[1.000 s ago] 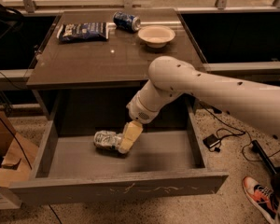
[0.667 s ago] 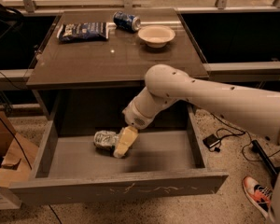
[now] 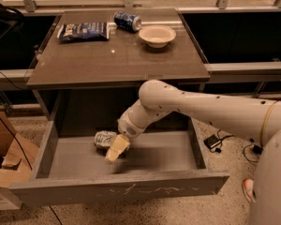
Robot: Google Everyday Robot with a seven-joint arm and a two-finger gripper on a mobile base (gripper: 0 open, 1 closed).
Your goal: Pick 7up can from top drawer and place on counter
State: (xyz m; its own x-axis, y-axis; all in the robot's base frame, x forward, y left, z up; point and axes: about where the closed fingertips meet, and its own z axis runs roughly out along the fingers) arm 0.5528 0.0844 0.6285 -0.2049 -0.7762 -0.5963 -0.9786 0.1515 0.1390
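The 7up can (image 3: 103,139), silvery-white with green marks, lies on its side in the open top drawer (image 3: 117,191), left of centre. My gripper (image 3: 116,149) reaches down into the drawer and sits right against the can's right end, its pale fingers pointing toward the drawer front. The white arm comes in from the right, in front of the counter (image 3: 117,55). The can's right side is partly hidden by the gripper.
On the counter lie a dark blue chip bag (image 3: 83,31), a dark blue can (image 3: 127,21) on its side and a white bowl (image 3: 157,34). A cardboard box (image 3: 4,163) stands at the left of the drawer. Cables (image 3: 215,142) lie on the floor at right.
The gripper has moved a little left and toward the drawer front, staying beside the can. The can has not visibly moved.
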